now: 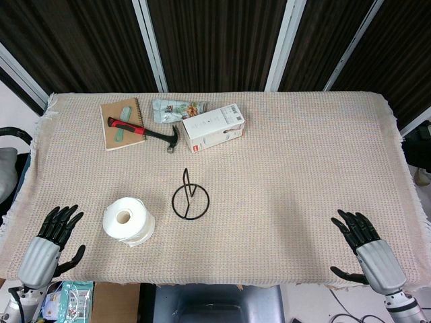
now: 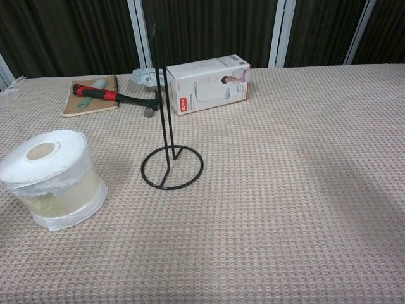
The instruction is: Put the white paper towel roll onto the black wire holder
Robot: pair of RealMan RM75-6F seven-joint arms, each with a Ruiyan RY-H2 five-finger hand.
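Note:
The white paper towel roll [image 1: 126, 219] [image 2: 52, 178] stands on end on the table's near left, its hollow core facing up. To its right stands the black wire holder [image 1: 190, 199] [image 2: 169, 140], a ring base with a tall upright post. My left hand [image 1: 55, 236] hovers open at the table's near left edge, left of the roll and apart from it. At the near right edge my right hand [image 1: 362, 241] is open too, far from both objects. Neither hand shows in the chest view.
At the back left lie a notebook [image 1: 122, 124] with a red-handled hammer [image 1: 141, 132] across it, a small packet [image 1: 176, 110] and a white box [image 1: 213, 126]. A beige woven cloth [image 1: 303, 168] covers the table.

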